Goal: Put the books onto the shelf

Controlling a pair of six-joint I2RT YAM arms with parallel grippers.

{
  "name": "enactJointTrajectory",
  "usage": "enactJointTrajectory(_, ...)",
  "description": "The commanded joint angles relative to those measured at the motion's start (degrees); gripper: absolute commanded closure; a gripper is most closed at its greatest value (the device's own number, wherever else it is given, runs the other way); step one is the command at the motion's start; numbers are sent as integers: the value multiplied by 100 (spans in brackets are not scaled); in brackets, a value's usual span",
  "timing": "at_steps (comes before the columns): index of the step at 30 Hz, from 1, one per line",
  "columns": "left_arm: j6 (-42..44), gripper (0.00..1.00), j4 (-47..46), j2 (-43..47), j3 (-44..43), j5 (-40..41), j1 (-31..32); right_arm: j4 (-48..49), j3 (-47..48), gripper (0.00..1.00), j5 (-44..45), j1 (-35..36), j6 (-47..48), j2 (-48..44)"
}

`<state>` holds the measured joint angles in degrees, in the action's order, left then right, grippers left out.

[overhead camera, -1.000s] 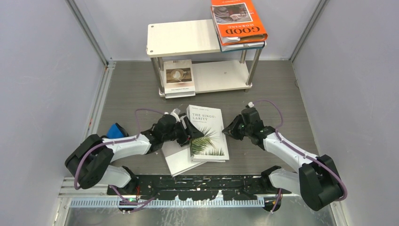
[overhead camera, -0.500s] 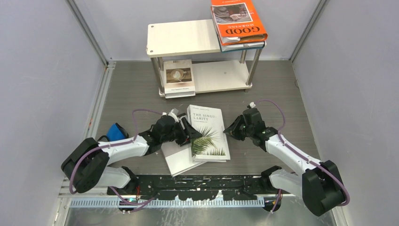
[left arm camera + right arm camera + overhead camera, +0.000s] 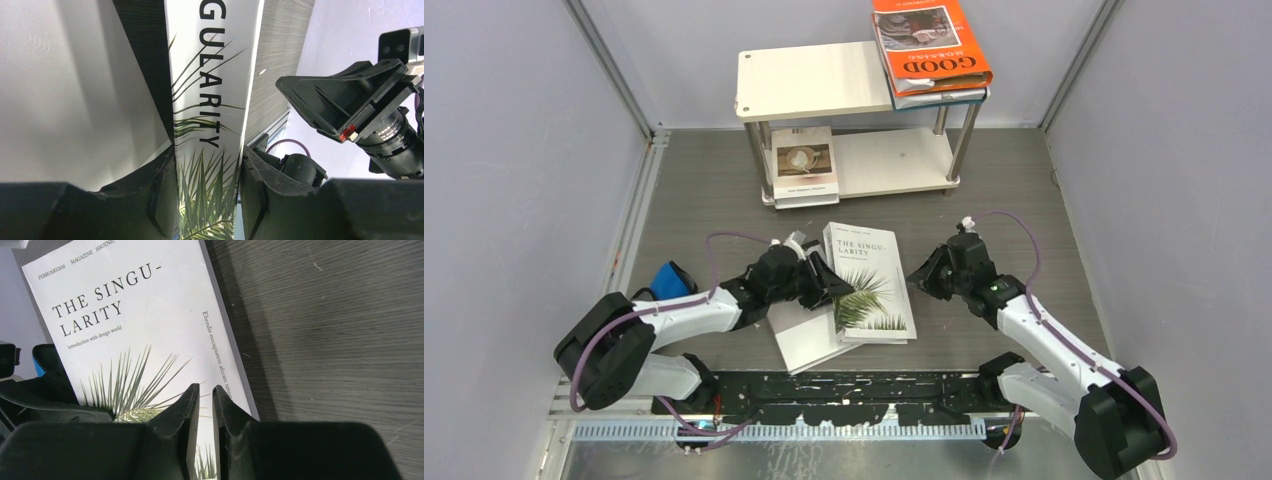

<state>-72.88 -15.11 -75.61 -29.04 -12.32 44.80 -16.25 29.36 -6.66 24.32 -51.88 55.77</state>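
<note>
Palm-leaf book (image 3: 871,290) lies mid-table on a grey-white book (image 3: 799,340), left edge clamped by the left gripper (image 3: 829,283); right gripper (image 3: 921,277) nearly closed beside its right edge, grip unclear. Thin pages could sag and slip when raised to the shelf (image 3: 814,80).

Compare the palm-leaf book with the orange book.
The palm-leaf book is white, the orange book orange. The palm-leaf book is down on the table, the orange book up on the shelf. The left gripper flanks the palm-leaf book; no gripper touches the orange book. Both are thick.
</note>
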Motion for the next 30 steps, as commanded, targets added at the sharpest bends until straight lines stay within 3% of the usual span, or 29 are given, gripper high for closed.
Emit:
enactJointTrajectory(1,72,59,195,136,-344,159,48,-447,395,78,472,29,429,-432)
enactJointTrajectory(9,-45,63,853,300,-668,414,95,-1491,1322,71,1236,28,1521,-932)
enactJointTrajectory(14,-127,64,1401,331,-1075,632,132,-1937,1719,57,1540,25,2172,-1172)
enactJointTrajectory(19,-156,63,1992,192,-1663,760,228,-2383,2049,53,1566,43,2661,-1238)
enactJointTrajectory(22,-158,63,2338,25,-2070,824,316,-2505,2073,45,1714,67,2843,-1434)
enactJointTrajectory(30,-130,64,3398,-674,-3415,1164,724,-2939,2314,44,2143,147,3289,-1938)
